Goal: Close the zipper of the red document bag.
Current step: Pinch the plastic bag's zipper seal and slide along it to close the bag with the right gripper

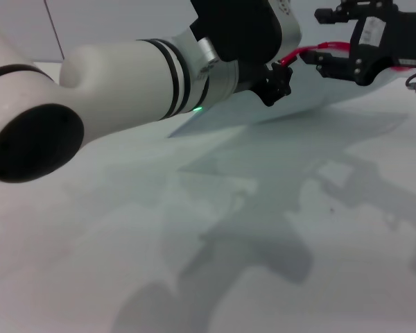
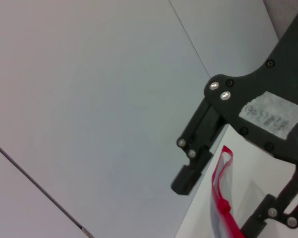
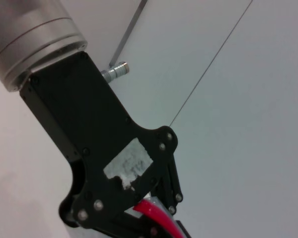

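A: What are the 2 grippers doing?

B: The left gripper [image 1: 274,82] is up at the red zipper [image 1: 299,54], at its left end. Its fingers pinch it. The right gripper [image 1: 317,60] is just past it along the zipper, and the red strip runs into its fingers [image 1: 333,66], but it is open, not clamped on the strip.

A: Where is the red document bag [image 1: 312,100]?

B: It hangs below the zipper, lifted off the table [image 1: 194,229], with its far edge drooping down.

A: How will it handle?

B: It looks thin, light and floppy, and likely slippery. One gripper should probably hold the strip tight by the zipper's end while the other takes the tiny slider, which cannot be made out here.
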